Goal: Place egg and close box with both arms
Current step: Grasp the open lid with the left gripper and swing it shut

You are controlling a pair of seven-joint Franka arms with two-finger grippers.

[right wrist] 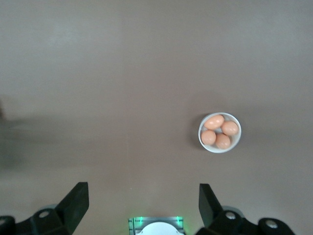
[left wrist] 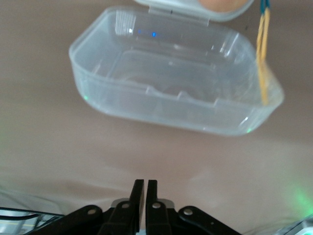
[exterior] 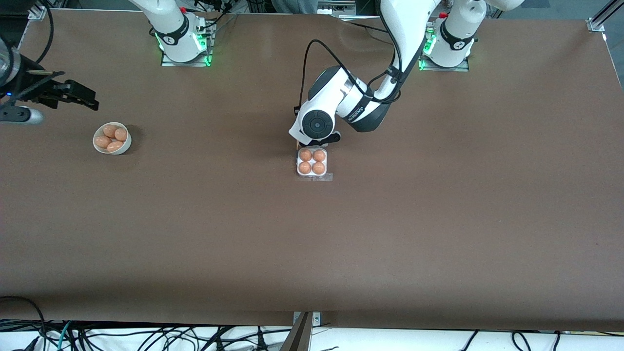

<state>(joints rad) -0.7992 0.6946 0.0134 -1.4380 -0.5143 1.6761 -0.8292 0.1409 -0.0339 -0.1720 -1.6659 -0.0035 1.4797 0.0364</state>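
Observation:
The box (exterior: 312,163) sits mid-table, its white tray filled with orange-brown eggs (exterior: 305,155), one in each cell. Its clear lid (left wrist: 171,83) lies open and flat on the table, hinged to the tray on the side toward the arms' bases. In the front view the left arm's wrist covers the lid. My left gripper (left wrist: 145,188) hovers low just short of the lid's free edge, shut, with nothing between its fingers. One egg (left wrist: 222,4) shows at the tray's rim. My right gripper (right wrist: 142,200) hangs open and empty over the right arm's end of the table.
A round white bowl (exterior: 112,138) with several more eggs (right wrist: 219,132) stands near the right gripper (exterior: 80,97). A thin yellow cord (left wrist: 264,58) hangs beside the lid. The arm bases (exterior: 183,39) line the table edge farthest from the front camera.

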